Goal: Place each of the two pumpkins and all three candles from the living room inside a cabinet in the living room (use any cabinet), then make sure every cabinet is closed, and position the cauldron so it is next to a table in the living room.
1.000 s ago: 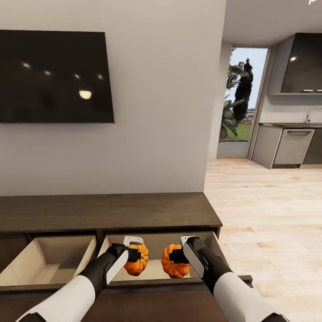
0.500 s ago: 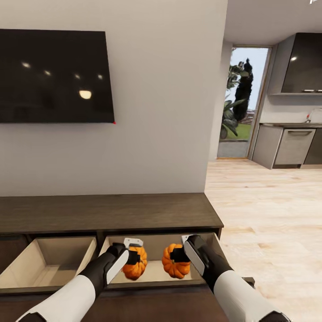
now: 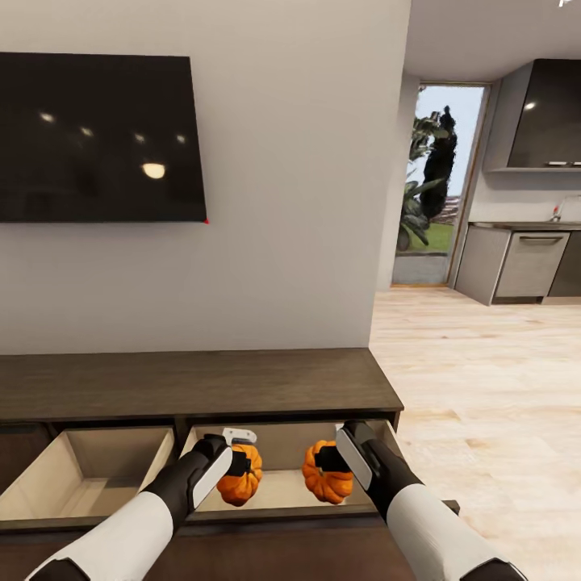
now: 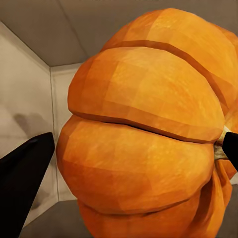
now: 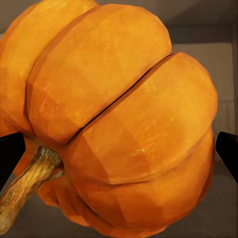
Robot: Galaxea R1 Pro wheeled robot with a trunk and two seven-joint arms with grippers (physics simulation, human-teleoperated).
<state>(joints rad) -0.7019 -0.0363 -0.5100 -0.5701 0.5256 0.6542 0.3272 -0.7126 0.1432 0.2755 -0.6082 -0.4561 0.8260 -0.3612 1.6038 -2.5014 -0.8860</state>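
Each gripper's jaws are clamped on a pumpkin inside the open drawer (image 3: 278, 494): left gripper (image 3: 240, 462), right gripper (image 3: 331, 460).

- A grey wall (image 3: 282, 202) fills the near view, with a dark TV (image 3: 97, 137) mounted on it; ceiling lights reflect as small glows in its screen.
- Pale wood floor (image 3: 476, 371) runs to the right and back toward a kitchen.
- A tall glass door (image 3: 436, 181) at the far end shows daylight, plants and grass outside.
- Grey kitchen units (image 3: 524, 262) stand under a dark upper cupboard (image 3: 549, 113).
- The ceiling (image 3: 476, 36) is plain white.
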